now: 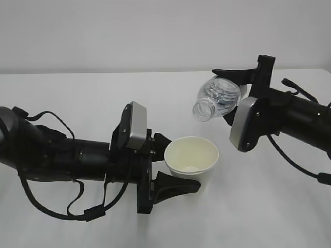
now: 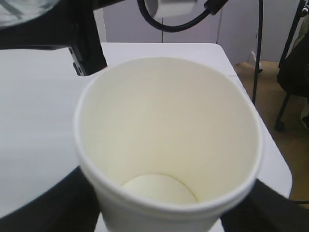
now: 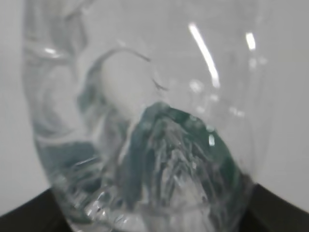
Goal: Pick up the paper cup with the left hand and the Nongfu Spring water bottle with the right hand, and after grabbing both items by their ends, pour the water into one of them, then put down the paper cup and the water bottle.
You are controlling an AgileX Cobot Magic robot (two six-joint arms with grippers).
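Right now I have the paper cup (image 1: pixel 192 161) clamped upright between the two black fingers of the left hand (image 1: pixel 166 165), held above the white table (image 1: pixel 77 98) near the middle of the exterior view. Through the left wrist camera I look straight down into the cup (image 2: pixel 169 140): cream inside, round bottom showing, and I can't make out any liquid in it. My right hand (image 1: pixel 234 98) grips the Nongfu Spring water bottle (image 1: pixel 218 98) by its far end, jaws closed on it. That bottle is tipped over, open neck pointing down and left, just above and right of the cup's rim, not touching it. From the right wrist the clear ribbed plastic (image 3: pixel 145 135) fills the frame, blurred.
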